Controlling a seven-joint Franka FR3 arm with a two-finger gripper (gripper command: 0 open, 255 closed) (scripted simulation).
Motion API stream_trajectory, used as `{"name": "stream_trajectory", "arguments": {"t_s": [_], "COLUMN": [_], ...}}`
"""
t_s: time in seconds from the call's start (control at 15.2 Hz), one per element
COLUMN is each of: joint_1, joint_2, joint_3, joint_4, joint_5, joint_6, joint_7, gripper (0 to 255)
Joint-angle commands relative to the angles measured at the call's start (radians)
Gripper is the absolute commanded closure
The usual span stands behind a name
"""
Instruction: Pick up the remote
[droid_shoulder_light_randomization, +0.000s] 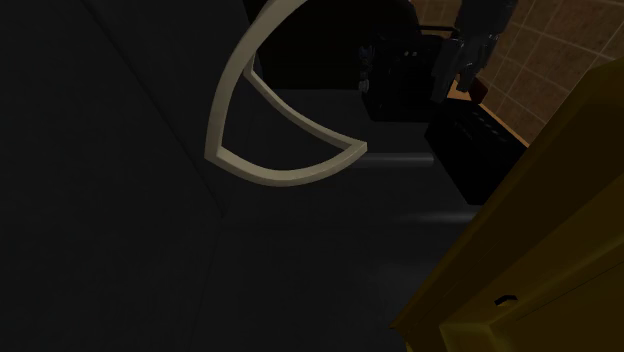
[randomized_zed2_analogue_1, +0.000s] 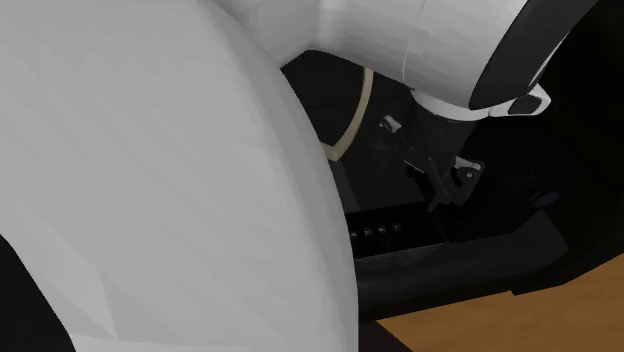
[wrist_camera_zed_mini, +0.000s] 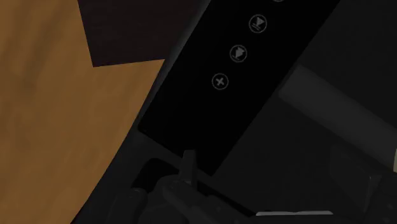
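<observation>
The remote (wrist_camera_zed_mini: 235, 76) is a long black slab with a row of small round grey-ringed buttons, lying aslant close in front of the hand in the wrist view. In the second exterior view the remote (randomized_zed2_analogue_1: 385, 232) shows as a dark bar with a line of tiny buttons, just below my gripper (randomized_zed2_analogue_1: 440, 180). In the shoulder view my black gripper (droid_shoulder_light_randomization: 458, 62) hangs at the upper right over dark box-like shapes. The dim scene hides how the gripper stands against the remote.
A brown wooden surface (wrist_camera_zed_mini: 57, 114) lies beside the remote. A beige curved frame (droid_shoulder_light_randomization: 235, 110) arcs through the shoulder view's middle. The yellow stand (droid_shoulder_light_randomization: 540, 260) is at its lower right. The white arm (randomized_zed2_analogue_1: 150, 190) blocks much of the second exterior view.
</observation>
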Motion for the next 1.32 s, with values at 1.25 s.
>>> {"name": "stream_trajectory", "arguments": {"t_s": [1.25], "joint_1": [0.313], "joint_2": [0.193], "joint_3": [0.025], "joint_4": [-0.130], "joint_5": [0.032], "joint_6": [0.283], "joint_7": [-0.585], "gripper": [0]}}
